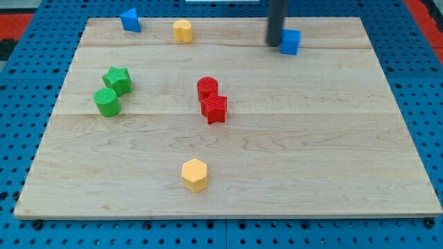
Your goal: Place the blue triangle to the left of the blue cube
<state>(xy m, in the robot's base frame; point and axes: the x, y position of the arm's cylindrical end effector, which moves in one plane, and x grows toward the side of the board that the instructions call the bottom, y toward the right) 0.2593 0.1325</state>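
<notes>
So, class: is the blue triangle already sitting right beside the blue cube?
No: the blue triangle lies far toward the view's left, with the yellow heart between it and the blue cube.

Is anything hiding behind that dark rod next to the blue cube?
My tip stands at the blue cube's left side, seemingly touching. The rod covers a strip of the wooden board and perhaps the cube's left edge; what lies there cannot be seen.

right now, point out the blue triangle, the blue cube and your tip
blue triangle (129,20), camera view, its front face
blue cube (291,42), camera view, its front face
my tip (275,43), camera view, the rod's lower end, just left of the cube
</notes>
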